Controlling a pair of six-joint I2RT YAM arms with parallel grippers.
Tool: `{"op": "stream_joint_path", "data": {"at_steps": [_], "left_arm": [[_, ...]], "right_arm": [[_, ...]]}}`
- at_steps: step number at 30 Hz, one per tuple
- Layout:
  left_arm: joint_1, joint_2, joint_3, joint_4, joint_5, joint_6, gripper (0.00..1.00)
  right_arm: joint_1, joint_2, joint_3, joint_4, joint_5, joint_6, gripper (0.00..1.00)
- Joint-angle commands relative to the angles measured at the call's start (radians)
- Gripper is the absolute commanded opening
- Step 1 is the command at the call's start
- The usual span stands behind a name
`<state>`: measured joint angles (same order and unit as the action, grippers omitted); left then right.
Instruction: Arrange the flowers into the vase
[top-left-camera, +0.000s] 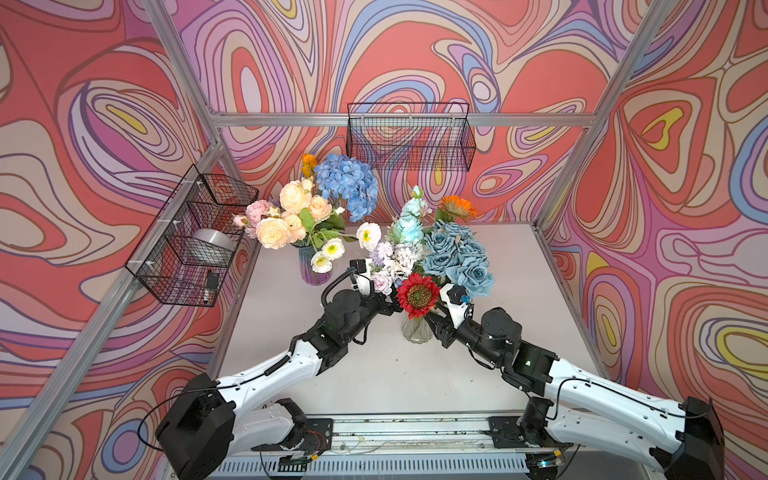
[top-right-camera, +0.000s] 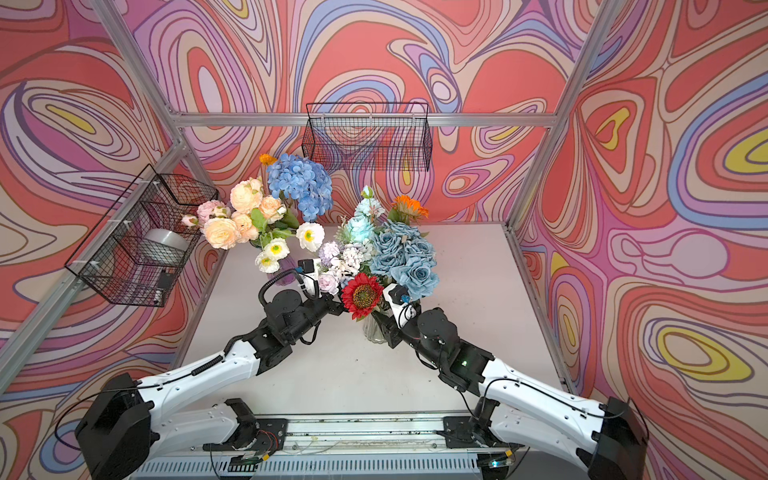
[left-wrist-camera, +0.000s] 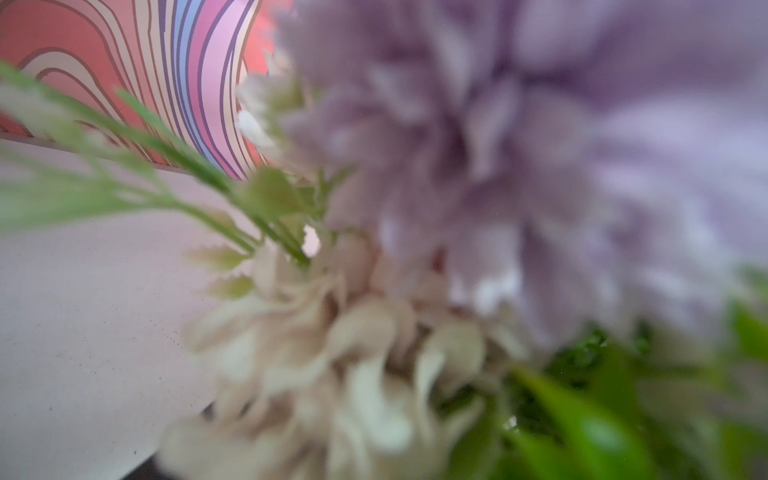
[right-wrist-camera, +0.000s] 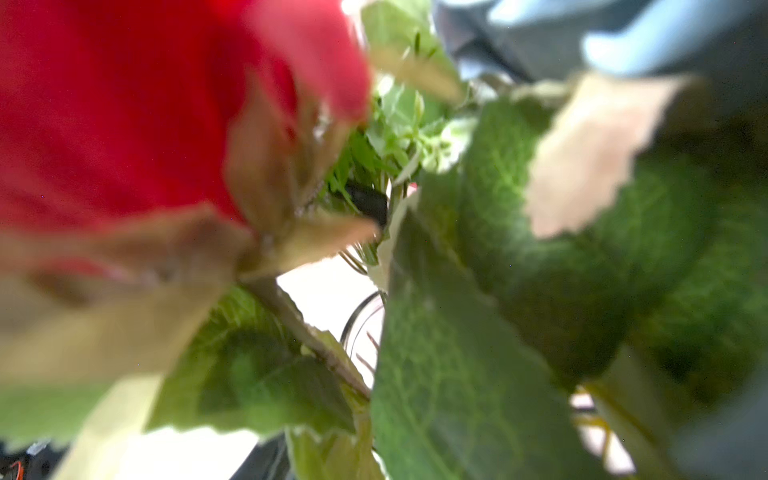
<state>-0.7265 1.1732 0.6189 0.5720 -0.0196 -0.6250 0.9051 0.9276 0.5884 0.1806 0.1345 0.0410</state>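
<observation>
Swirled pink and coral walls (top-left-camera: 415, 54) box in the pale table (top-left-camera: 374, 374) where I work both arms, seen in both top views. The flowers stand in two vases. The purple vase (top-left-camera: 314, 272) at the back left carries the blue hydrangea (top-left-camera: 347, 183), peach roses (top-left-camera: 282, 216) and white poppies (top-left-camera: 332, 248), well apart from the arms. The glass vase (top-left-camera: 417, 332) nearer me holds the teal roses (top-left-camera: 457, 257), the lilac bunch (top-left-camera: 390, 257), an orange bloom (top-left-camera: 457, 205) and the red sunflower (top-left-camera: 417, 294), which leans low over its mouth. I see no loose stem on the table, so I judge the arranging nearly done, with only the last bloom to settle. The left gripper (top-left-camera: 388, 305) reaches in beneath the lilac bunch with its jaws wide apart. Blossoms hide whether anything sits between them, and the left wrist view shows blurred lilac and cream petals (left-wrist-camera: 519, 166) and green leaves. The right gripper (top-left-camera: 434, 322) presses in beside the glass vase's neck under the sunflower, probably to steady or seat that stem. Leaves cover its tips, so I cannot tell whether they are apart or together. The right wrist view shows red petals (right-wrist-camera: 124, 104) and a stem (right-wrist-camera: 307, 332) running down toward the glass rim (right-wrist-camera: 361, 311).
</observation>
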Motion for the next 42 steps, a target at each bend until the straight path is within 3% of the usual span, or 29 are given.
{"op": "stream_joint_path", "data": {"at_steps": [1,4,10,14,22,28,32,37,42], "left_arm": [[-0.003,-0.013,0.014,0.003,-0.012,-0.005,0.97],[-0.003,-0.022,0.011,-0.002,-0.015,-0.001,0.97],[-0.004,-0.031,0.015,-0.016,-0.016,0.011,0.97],[-0.003,-0.031,0.012,-0.014,-0.021,0.011,0.97],[-0.003,-0.012,0.015,-0.004,-0.017,0.008,0.97],[-0.003,0.006,0.029,-0.003,0.0,0.001,0.97],[-0.003,0.01,0.033,-0.007,0.005,-0.001,0.97],[-0.003,0.009,0.032,-0.012,0.004,-0.002,0.97],[-0.007,0.003,0.031,-0.019,0.001,-0.002,0.97]], "right_arm": [[0.006,0.026,0.013,0.119,-0.005,-0.027,0.46],[0.006,0.063,0.013,0.166,0.003,-0.034,0.44],[0.006,0.095,-0.008,0.154,0.143,0.01,0.35],[0.006,0.058,-0.039,0.108,0.13,0.041,0.35],[0.006,-0.092,-0.061,-0.11,-0.007,0.111,0.61],[0.005,-0.162,-0.116,-0.171,0.004,0.161,0.71],[0.005,-0.184,-0.168,-0.115,0.016,0.165,0.82],[0.005,-0.135,-0.225,0.041,0.052,0.124,0.86],[0.006,0.007,-0.252,0.257,0.118,0.063,0.88]]}}
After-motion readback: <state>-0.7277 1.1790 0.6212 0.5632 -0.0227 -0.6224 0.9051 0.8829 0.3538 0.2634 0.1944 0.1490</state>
